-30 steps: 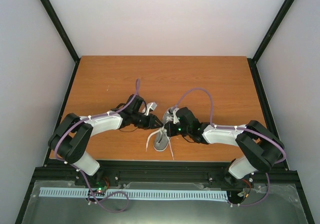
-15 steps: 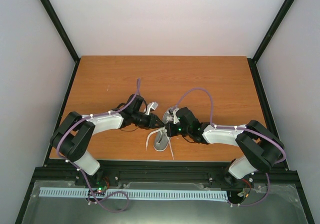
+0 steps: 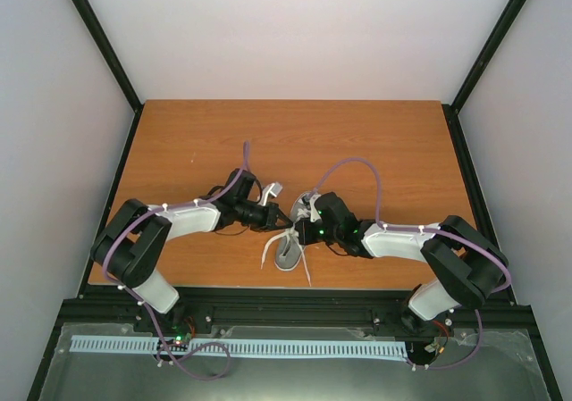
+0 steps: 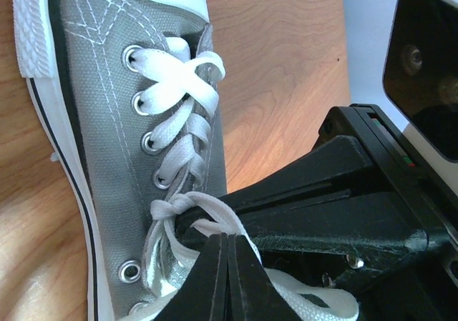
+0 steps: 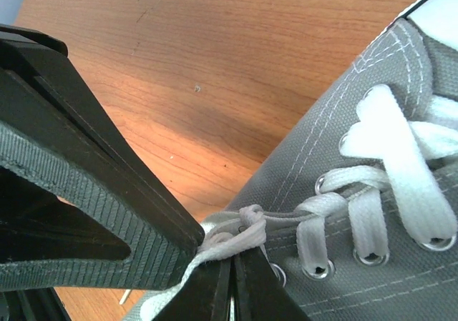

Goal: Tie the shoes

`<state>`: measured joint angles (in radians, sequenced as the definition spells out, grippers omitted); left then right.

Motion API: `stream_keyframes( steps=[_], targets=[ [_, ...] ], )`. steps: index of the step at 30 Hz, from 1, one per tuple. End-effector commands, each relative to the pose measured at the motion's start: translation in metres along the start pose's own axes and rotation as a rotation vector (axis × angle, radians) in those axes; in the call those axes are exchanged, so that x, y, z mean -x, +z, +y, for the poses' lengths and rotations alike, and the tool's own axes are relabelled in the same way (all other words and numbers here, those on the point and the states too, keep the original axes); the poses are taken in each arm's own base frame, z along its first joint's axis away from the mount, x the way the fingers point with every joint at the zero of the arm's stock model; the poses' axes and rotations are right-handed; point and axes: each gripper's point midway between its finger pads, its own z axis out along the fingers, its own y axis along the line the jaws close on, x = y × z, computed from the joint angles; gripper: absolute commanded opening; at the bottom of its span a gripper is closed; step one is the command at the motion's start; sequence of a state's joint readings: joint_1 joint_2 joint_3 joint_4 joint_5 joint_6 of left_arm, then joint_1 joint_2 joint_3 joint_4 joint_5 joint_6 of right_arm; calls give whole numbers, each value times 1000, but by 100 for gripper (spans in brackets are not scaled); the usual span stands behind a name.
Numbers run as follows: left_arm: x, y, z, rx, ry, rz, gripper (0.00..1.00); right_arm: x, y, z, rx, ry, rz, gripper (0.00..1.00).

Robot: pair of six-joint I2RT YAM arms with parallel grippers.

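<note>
The grey canvas sneaker with a white sole lies near the table's front edge; it also shows in the left wrist view and the right wrist view. Its white laces are crossed through the eyelets and meet in a small knot, also seen in the right wrist view. My left gripper is shut on a lace loop beside the knot. My right gripper is shut on a lace strand at the knot. Both grippers meet over the shoe's tongue.
Loose lace ends trail onto the wooden table left and right of the shoe. Black frame posts and pale walls bound the table. Each wrist view is partly filled by the other gripper's black body.
The left arm has edged slightly towards the shoe. The shoe and the right arm have barely moved.
</note>
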<state>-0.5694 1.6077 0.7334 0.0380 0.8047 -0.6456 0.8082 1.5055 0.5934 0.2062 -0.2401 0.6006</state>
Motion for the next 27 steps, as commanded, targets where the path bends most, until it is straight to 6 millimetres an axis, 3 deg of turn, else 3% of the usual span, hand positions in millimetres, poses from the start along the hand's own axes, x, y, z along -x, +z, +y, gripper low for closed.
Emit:
stream_keyframes(
  steps=[1,5,16,22,27],
  targets=[
    [5,-7,-12,-13,43,-34,1,3,-4,1,-10,1,-25,3],
    [14,-18,-5,75,57,-113,1,4,-11,-3,-40,2,-34,3],
    [15,-21,7,124,10,-160,1,-3,-33,-14,-104,1,-48,20],
    [14,-22,10,134,5,-166,1,2,-43,-6,-72,-15,-81,33],
    [13,-21,9,125,2,-160,1,11,-59,12,15,-55,-151,49]
  ],
)
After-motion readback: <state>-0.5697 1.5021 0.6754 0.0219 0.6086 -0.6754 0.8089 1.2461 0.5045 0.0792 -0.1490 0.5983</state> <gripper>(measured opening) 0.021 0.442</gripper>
